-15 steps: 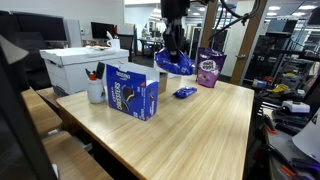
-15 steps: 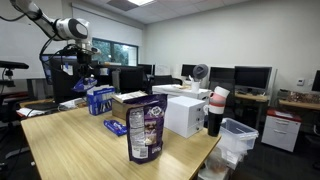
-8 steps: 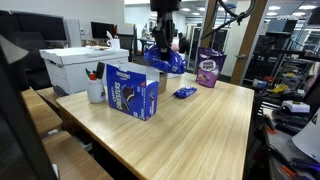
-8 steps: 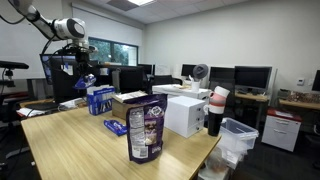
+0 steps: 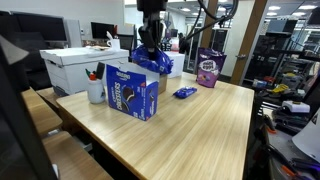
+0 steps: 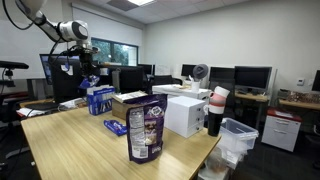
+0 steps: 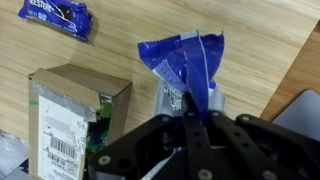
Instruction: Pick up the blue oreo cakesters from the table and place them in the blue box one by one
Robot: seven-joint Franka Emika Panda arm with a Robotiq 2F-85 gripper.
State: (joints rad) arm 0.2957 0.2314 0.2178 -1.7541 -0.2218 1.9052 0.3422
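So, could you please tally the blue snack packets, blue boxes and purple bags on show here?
Blue packets: 2 (held packet in the gripper; loose packet on the table)
Blue box: 1
Purple bag: 1
Total: 4

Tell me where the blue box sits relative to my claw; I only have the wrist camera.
Observer: In an exterior view the claw holds the blue packet in the air, just higher than the top of the blue box. I cannot tell whether it is straight over the opening.
Operator: I see one more packet on the wood. Anything tall near it?
Observer: Yes, a purple bag stands upright on the table beyond that loose packet.
Operator: And beside the box?
Observer: A white cup with a few things stuck in it stands right next to it.
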